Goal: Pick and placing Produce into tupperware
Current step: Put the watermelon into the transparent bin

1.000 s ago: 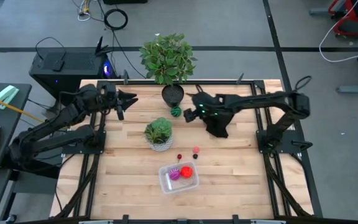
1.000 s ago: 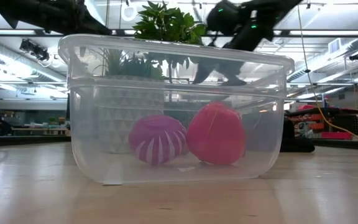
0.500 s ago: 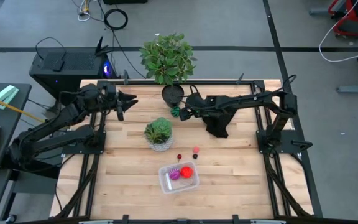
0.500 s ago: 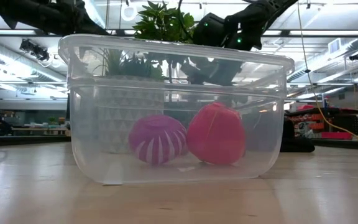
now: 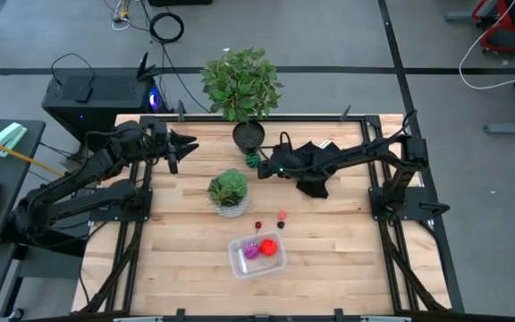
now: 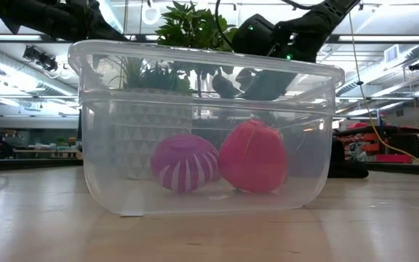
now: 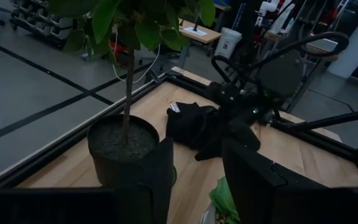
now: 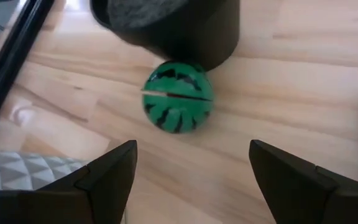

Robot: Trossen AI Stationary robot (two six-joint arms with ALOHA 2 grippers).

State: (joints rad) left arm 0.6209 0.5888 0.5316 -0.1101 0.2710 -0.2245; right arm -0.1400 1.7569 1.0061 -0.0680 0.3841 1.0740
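Tupperware: the clear tub point(image 5: 257, 256) sits by the desk's near edge, and you already have a purple striped ball point(image 6: 185, 162) and a red piece point(image 6: 253, 156) inside it.
Loose pieces: a tiny dark-red one point(image 5: 258, 224) and a pink-red one point(image 5: 282, 216) lie just beyond the tub.
White pot plant point(image 5: 229, 191): mid-desk.
Right gripper point(image 5: 262, 167): your fingers are spread apart, with the green striped ball point(image 8: 178, 96) lying ahead of them against the black pot point(image 5: 248, 136).
Left gripper point(image 5: 191, 142): parted, holding nothing, near the far left corner.
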